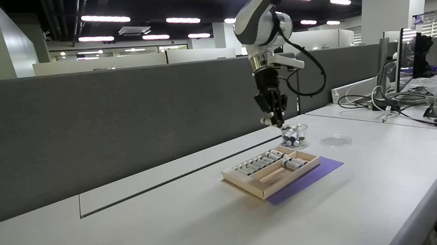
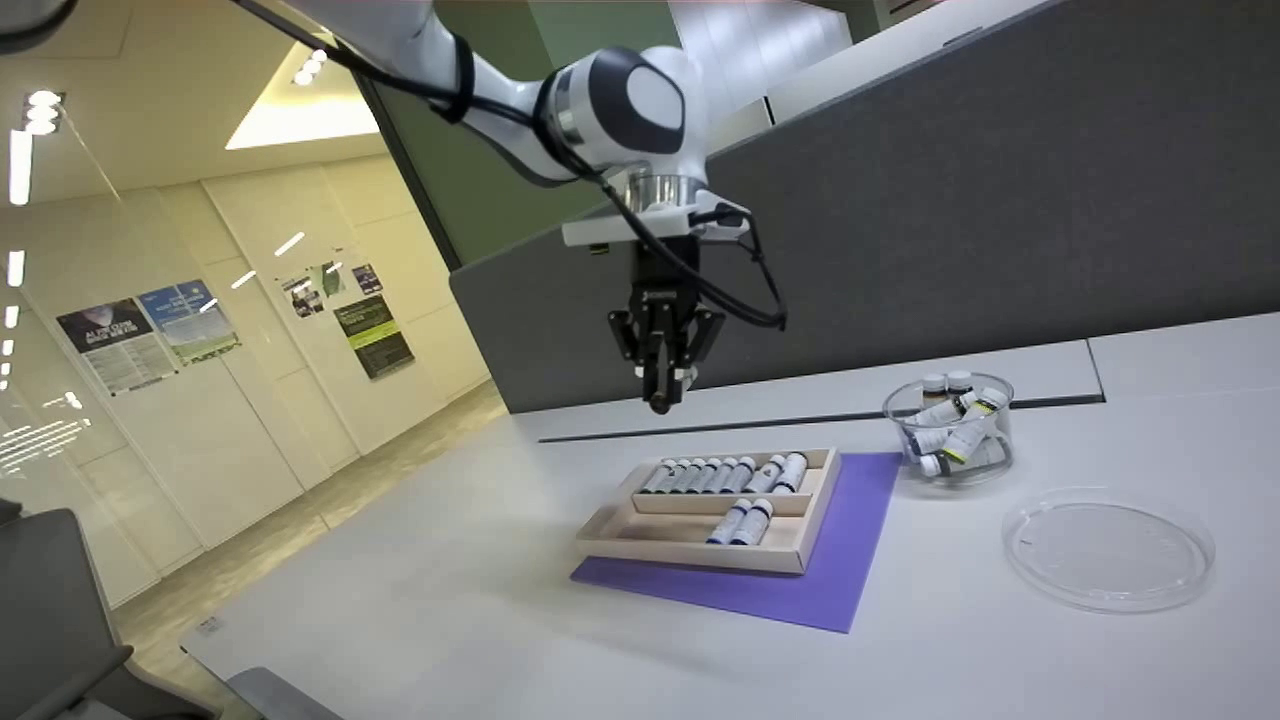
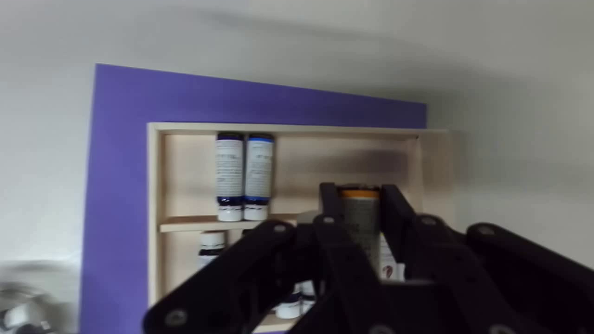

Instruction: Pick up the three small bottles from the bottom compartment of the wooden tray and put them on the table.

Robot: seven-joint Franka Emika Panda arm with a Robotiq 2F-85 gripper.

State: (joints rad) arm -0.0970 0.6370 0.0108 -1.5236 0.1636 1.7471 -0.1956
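Gripper [image 3: 359, 195], closed on one small bottle [image 3: 361, 215], hangs clear of the wooden tray [image 3: 154, 195], two more bottles [image 3: 254, 169] lie in its bottom compartment [image 3: 315, 157], so probably one picked, none yet put on the table [image 2: 450, 590].

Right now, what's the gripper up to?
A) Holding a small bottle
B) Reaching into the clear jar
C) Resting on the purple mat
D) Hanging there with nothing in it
A: the wrist view shows a small bottle with an orange band clamped in the gripper, and both exterior views show the gripper up higher than the wooden tray.
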